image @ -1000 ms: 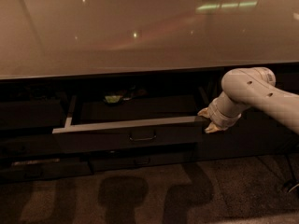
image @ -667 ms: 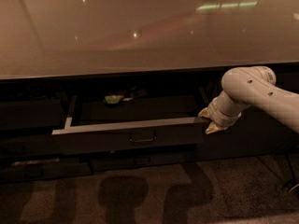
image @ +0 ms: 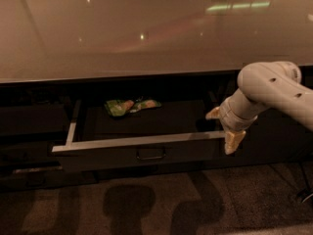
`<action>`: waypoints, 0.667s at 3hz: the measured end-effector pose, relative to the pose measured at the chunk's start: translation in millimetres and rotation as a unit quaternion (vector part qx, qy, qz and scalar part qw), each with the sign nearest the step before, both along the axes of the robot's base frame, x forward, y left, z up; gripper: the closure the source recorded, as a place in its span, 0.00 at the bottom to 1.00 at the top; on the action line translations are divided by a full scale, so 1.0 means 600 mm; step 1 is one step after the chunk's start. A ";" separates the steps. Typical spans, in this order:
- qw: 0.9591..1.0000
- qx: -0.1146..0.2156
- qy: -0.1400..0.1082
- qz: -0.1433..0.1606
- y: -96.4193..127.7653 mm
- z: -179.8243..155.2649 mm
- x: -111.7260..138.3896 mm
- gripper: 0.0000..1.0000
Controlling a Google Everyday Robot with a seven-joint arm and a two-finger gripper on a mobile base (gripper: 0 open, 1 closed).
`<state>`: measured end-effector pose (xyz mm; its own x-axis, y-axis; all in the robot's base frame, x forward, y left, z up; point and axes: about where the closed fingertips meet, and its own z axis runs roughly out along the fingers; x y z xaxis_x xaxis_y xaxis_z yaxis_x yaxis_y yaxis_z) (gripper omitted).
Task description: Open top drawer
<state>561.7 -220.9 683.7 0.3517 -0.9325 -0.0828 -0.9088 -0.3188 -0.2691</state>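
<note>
The top drawer [image: 112,156] stands pulled out from under the counter. Its dark front carries a small loop handle [image: 150,153], a pale top edge and a pale left rail [image: 72,129]. A green packet [image: 130,105] lies at the back of its floor. My gripper [image: 224,128] is at the right end of the drawer front, on a white arm [image: 274,89] coming in from the right. It is open: one fingertip [image: 213,113] sits over the inside of the drawer, the other [image: 234,142] in front of it. The front's right end lies between them.
A glossy pale countertop [image: 146,33] overhangs the drawer. Dark cabinet fronts [image: 29,121] stand to the left and right, with lower drawers in shadow below. Brown carpet [image: 146,204] covers the floor in front, with dark shadows on it.
</note>
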 end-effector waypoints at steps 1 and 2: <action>0.999 0.003 -0.046 0.016 0.022 0.106 -0.034 0.00; 0.999 0.000 -0.052 0.016 0.022 0.120 -0.037 0.00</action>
<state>539.8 -207.6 755.9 0.3875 -0.9208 -0.0441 -0.8652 -0.3467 -0.3623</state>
